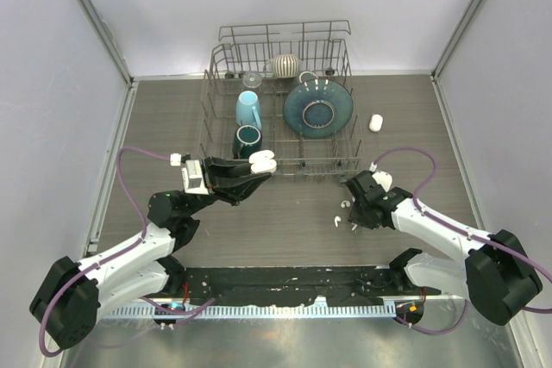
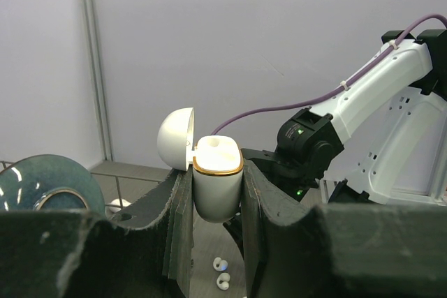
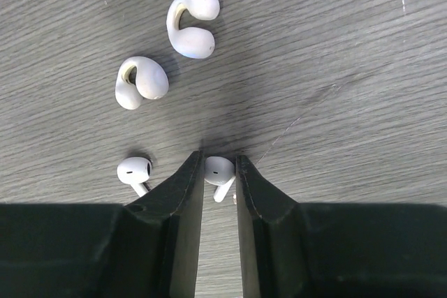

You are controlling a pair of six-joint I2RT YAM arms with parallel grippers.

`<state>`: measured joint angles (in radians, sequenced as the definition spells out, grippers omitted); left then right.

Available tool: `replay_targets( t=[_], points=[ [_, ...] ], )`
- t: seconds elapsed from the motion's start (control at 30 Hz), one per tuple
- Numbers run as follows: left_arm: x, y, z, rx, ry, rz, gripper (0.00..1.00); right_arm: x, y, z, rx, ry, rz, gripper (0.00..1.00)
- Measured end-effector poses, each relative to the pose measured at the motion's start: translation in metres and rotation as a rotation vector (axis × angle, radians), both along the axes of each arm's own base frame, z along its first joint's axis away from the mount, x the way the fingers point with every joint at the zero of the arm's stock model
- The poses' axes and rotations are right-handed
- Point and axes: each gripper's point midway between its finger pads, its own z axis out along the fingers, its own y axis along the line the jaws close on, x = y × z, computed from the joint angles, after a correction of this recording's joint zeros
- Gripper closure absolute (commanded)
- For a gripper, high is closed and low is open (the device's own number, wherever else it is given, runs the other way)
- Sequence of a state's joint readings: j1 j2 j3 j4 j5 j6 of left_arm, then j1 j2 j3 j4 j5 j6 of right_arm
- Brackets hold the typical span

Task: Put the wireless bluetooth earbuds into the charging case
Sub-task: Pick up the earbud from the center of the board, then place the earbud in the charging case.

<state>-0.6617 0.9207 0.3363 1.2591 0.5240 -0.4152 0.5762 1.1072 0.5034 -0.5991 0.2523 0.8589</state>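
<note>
Broadly, a grey wood-grain table [image 1: 155, 127] carries everything, and a wire dish rack [image 1: 285, 34] stands toward its far side. The left arm [image 1: 129, 256] reaches to the rack's near edge, while the right arm [image 1: 440, 234] bends down to the bare tabletop in front of the rack's right end.

Inside the rack a dark teal plate [image 1: 318, 108] leans on the right. A light blue cup [image 1: 248, 108] sits on the left, with a dark mug [image 1: 247, 139] just in front of it.

The left gripper [image 2: 216, 186] is clamped on the charging case [image 2: 217, 179] and holds it above the table. The case is upright, its gold-rimmed mouth facing up and its domed lid swung open to one side. A second, closed white case [image 1: 375, 122] lies on the table right of the rack, well apart from both arms.

The right gripper [image 3: 218, 160] points down at the tabletop with its jaws drawn narrow around one stemmed earbud [image 3: 220, 170]. The bud nearly fills the gap between them, but whether they actually press on it cannot be told. A second stemmed earbud [image 3: 135, 172] lies just outside the jaws to one side. Two C-shaped clip earbuds [image 3: 192, 22] [image 3: 140, 82] lie beyond the fingertips, near each other but not touching. All four earbuds rest on the table, none in the case.
</note>
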Motion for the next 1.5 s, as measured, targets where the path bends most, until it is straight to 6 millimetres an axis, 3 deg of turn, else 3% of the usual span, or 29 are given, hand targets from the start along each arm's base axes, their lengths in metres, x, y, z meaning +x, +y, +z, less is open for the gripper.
replay_targets(
  t=[0.27,0.47,0.9,1.5],
  points=[
    [0.0,0.0,0.0,0.0,0.001,0.0,1.0,0.0,-0.001,0.001,-0.002,-0.005,0.002,0.99],
    [0.001,0.0,0.0,-0.002,0.002,0.004,1.0,0.006,0.002,0.02,0.022,-0.067,0.024,0.99],
    [0.018,0.011,0.003,-0.058,0.047,0.106,1.0,0.03,0.019,0.108,0.148,-0.314,0.069,0.99],
    [0.018,0.013,0.007,-0.069,0.041,0.111,1.0,0.047,0.033,0.219,0.251,-0.593,0.147,0.99]
  ],
)
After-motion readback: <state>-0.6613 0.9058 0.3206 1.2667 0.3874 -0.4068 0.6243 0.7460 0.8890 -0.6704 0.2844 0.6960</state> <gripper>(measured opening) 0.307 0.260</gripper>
